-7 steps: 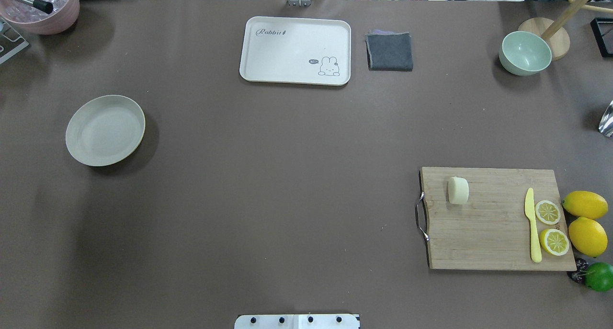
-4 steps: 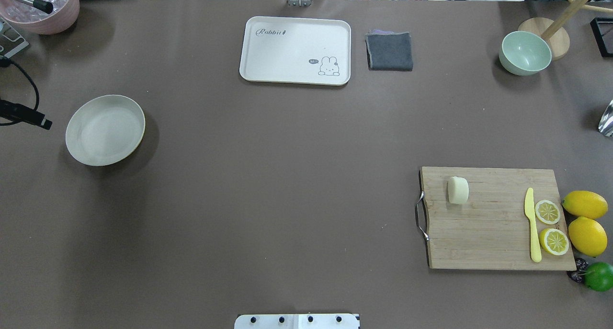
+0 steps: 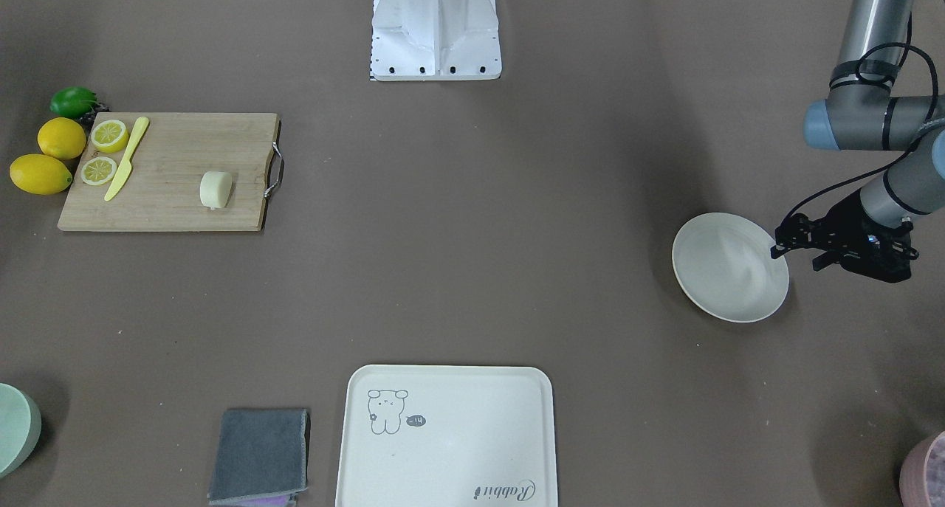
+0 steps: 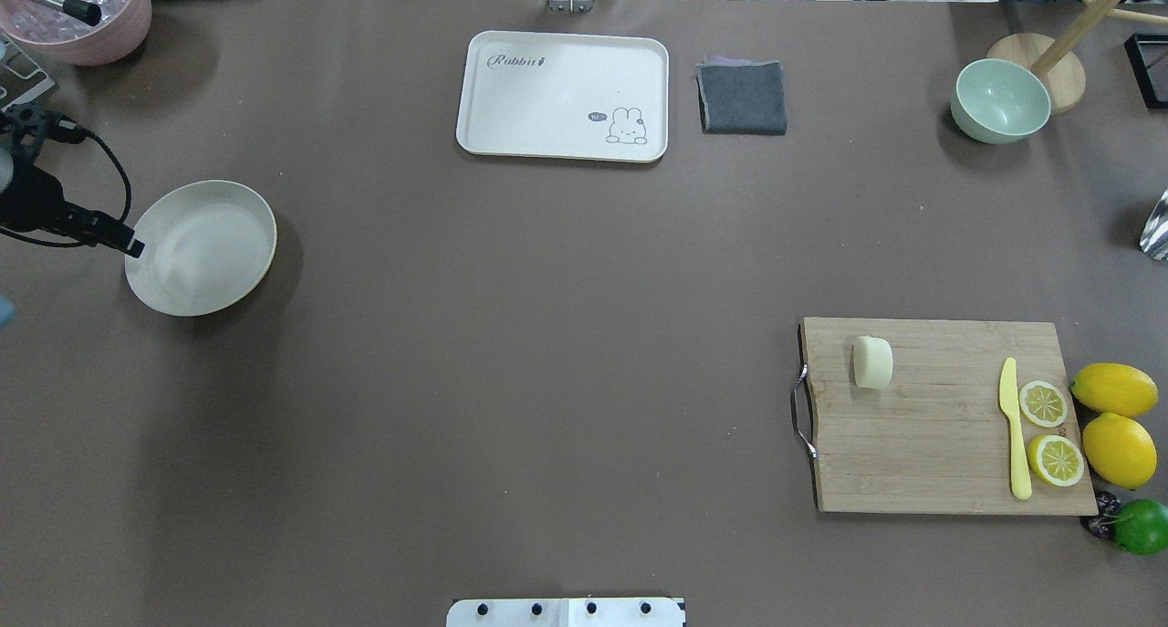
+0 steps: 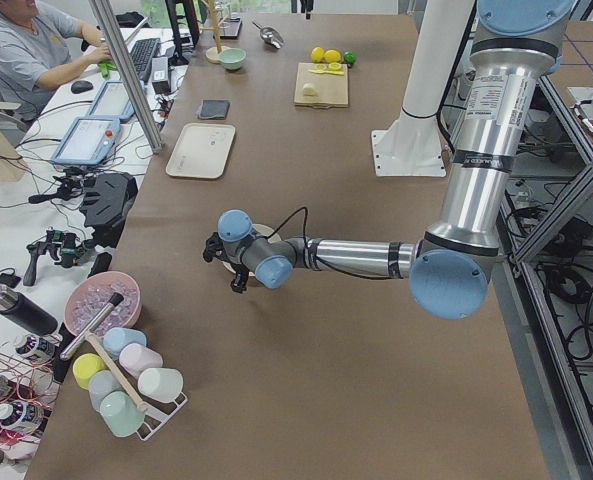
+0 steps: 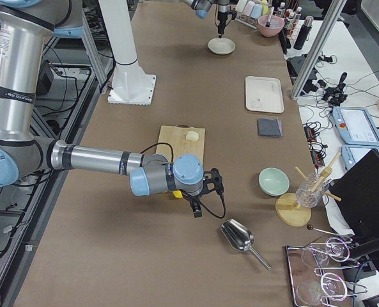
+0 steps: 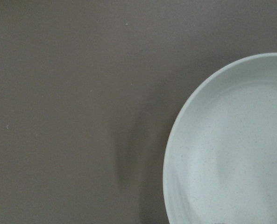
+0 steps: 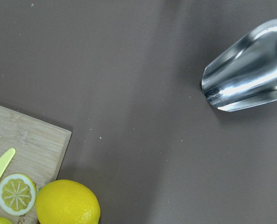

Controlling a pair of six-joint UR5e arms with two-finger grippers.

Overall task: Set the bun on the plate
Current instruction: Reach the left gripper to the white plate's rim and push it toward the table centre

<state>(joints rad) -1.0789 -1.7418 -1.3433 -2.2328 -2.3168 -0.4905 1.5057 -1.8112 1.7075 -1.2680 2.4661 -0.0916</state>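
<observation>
The bun (image 4: pixel 872 362) lies on its side on the wooden cutting board (image 4: pixel 940 444), at the metal-handle end, well apart from the yellow knife (image 4: pixel 1013 431) and the two lemon slices (image 4: pixel 1043 403) at the board's other end. Far across the table (image 4: pixel 547 335) sits the plate (image 4: pixel 201 248), bare. The left pincer (image 3: pixel 794 256) hangs just at the plate's outer rim, pointing in toward it; it's open. The right pincer (image 6: pixel 199 210) shows only from the side, low over the table past the board and near a shiny metal scoop (image 8: pixel 250 65), and it's wide open.
</observation>
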